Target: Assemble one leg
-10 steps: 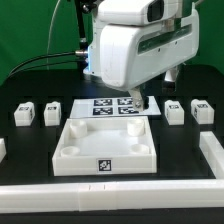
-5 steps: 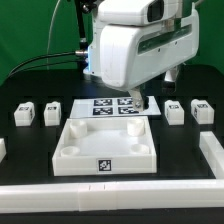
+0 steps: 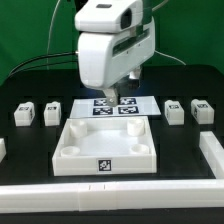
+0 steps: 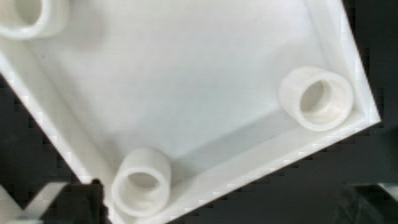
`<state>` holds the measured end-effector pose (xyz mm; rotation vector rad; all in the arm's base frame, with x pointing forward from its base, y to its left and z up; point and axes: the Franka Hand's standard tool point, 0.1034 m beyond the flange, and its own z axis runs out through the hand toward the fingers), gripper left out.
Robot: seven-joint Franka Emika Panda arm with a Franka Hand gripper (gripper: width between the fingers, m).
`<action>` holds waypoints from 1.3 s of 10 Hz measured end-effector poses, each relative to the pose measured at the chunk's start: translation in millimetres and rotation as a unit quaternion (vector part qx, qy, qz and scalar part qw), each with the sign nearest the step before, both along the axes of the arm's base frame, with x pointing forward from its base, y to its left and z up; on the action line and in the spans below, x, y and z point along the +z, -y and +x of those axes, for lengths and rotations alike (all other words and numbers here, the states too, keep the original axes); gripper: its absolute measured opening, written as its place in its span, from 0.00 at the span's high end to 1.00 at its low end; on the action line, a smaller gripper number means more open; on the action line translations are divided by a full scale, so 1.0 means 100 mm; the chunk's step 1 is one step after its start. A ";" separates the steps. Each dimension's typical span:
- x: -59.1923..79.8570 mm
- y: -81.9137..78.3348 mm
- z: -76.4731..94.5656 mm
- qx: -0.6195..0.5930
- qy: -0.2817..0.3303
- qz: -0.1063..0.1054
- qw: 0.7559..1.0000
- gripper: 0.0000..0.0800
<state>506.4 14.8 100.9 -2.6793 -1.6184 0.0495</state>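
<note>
black table (image 3: 30,140) bears four legs (image 3: 25,113) flanking the tabletop (image 3: 80,166), pincer (image 3: 118,94) spread wide over the marker board (image 3: 150,103).

Wrist camera, close above the white tabletop (image 4: 196,90) | its shallow recessed floor fills the frame, the raised rim running slantwise | three round corner sockets (image 4: 320,98) visible, one cut by the frame edge | black table (image 4: 27,150) beyond the rim | gripper (image 4: 214,202) fingers blurred, wide apart
</note>
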 end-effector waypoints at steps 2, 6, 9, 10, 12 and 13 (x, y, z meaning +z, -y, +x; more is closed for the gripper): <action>-0.01 0.00 0.00 0.000 0.000 0.000 1.000 0.19; -0.02 0.02 -0.03 0.019 -0.001 0.002 1.000 0.19; -0.17 0.25 -0.49 0.176 -0.015 0.015 0.984 0.19; -0.23 0.29 -0.59 0.210 -0.022 0.018 0.977 0.19; -0.21 0.28 -0.55 0.185 -0.020 0.016 0.982 0.19; -0.22 0.28 -0.56 0.185 -0.021 0.016 0.982 0.19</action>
